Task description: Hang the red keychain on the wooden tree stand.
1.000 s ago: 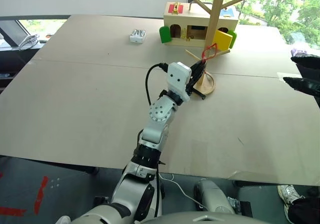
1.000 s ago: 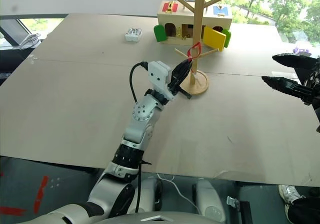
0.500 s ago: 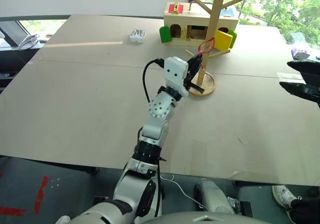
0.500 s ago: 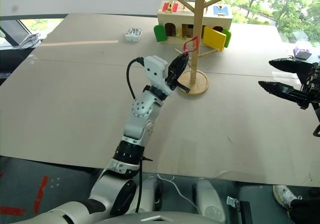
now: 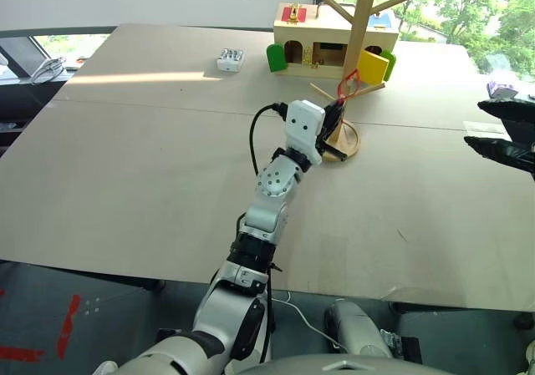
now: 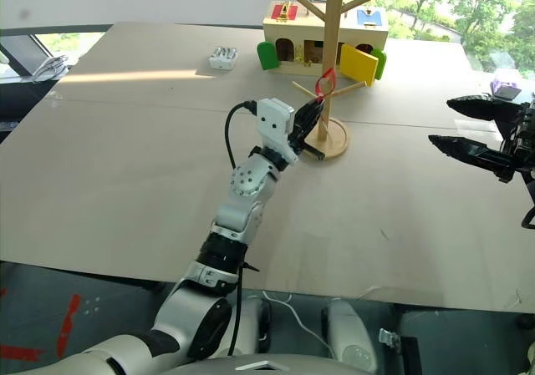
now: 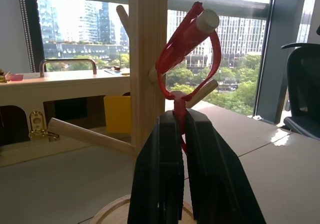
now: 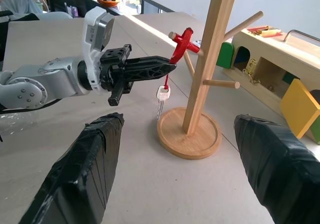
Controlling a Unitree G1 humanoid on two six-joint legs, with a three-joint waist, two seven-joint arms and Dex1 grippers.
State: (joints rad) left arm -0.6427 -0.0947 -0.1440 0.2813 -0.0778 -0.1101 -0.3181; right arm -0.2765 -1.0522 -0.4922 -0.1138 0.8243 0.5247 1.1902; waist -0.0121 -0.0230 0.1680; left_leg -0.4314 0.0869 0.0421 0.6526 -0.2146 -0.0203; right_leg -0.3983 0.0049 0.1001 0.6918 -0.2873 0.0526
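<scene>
The wooden tree stand point(image 5: 358, 32) rises on its round base at the table's far middle. My left gripper point(image 8: 167, 64) reaches up beside its pole, shut on the lower end of the red keychain point(image 7: 187, 39). In the left wrist view the red loop sits around the tip of an angled peg point(image 7: 207, 20). The silver key point(image 8: 161, 93) hangs free below the gripper, above the base. My right gripper point(image 6: 440, 120) hovers open at the right, well away from the stand, nothing between its fingers.
A wooden box with coloured doors point(image 5: 309, 37) stands just behind the stand, its yellow door point(image 5: 373, 66) swung open near the pole. A small white object point(image 5: 230, 59) lies at the far left. Other pegs point(image 8: 220, 83) stick out lower on the pole.
The left gripper, still shut on the keychain, has eased slightly right and down toward the pole since half a second ago. The right gripper has barely shifted.
</scene>
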